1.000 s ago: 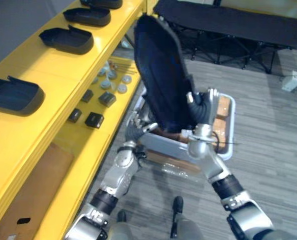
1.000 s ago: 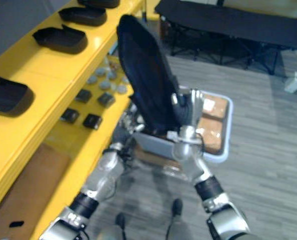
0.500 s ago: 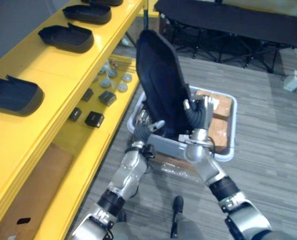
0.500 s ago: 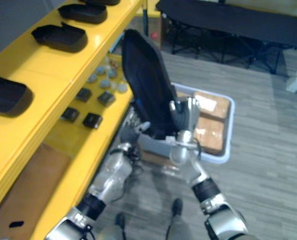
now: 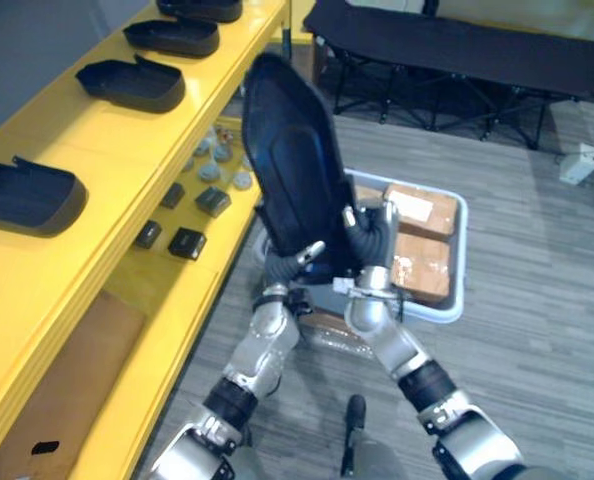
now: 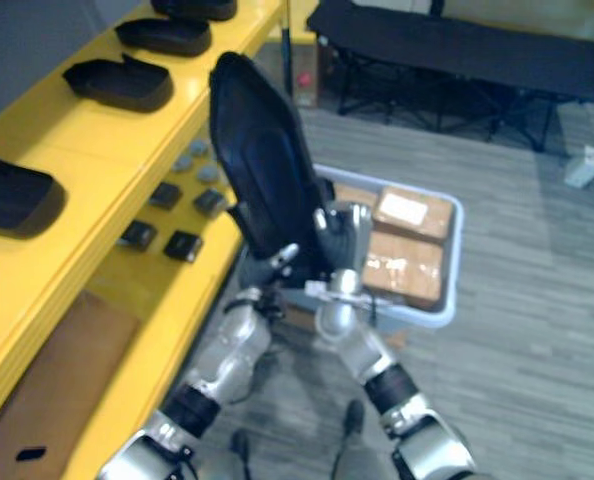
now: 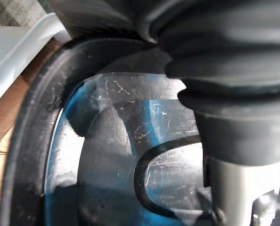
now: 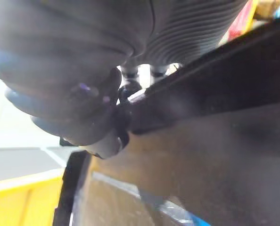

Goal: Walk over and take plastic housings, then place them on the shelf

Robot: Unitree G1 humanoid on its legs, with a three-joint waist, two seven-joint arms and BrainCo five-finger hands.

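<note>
Left hand (image 5: 289, 262) still open, right hand (image 5: 369, 232) is clamping the black housing (image 5: 292, 160) by its near end, tilting it upright over the grey bin (image 5: 463, 262).

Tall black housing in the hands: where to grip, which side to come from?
Grip the black housing at its lower end, left hand and right hand on opposite rims. It is long and stands tilted, so a two-sided hold likely steadies it.
</note>
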